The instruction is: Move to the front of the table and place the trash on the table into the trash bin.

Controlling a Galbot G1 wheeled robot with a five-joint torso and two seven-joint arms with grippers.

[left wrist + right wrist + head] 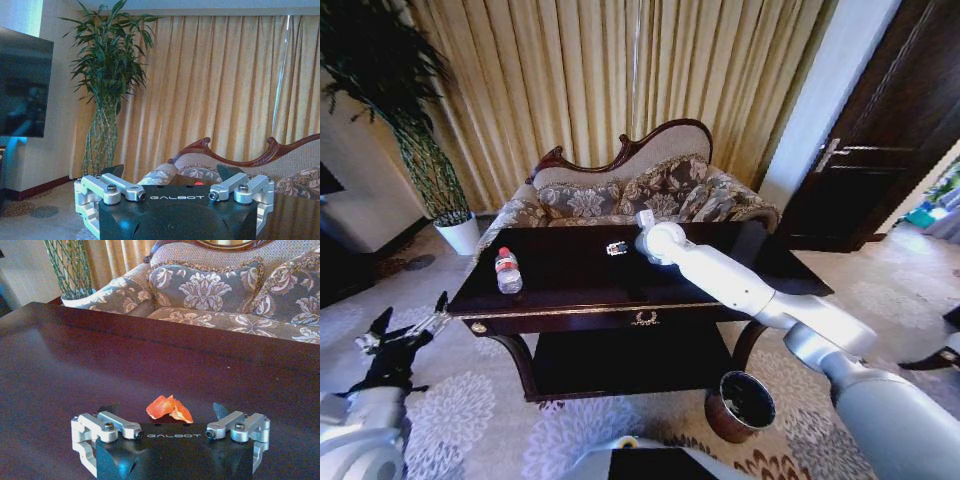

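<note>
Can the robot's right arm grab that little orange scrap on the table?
Probably yes. The right end effector hovers open right over the orange scrap, which lies between its fingers on the bare dark table. Nothing blocks it.

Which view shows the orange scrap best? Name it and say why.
The right wrist view: the orange scrap lies large on the table, between the open fingers of the right gripper. The head view has the right gripper over that spot, with the scrap looking tiny. The left wrist view faces curtains and plant instead.
</note>
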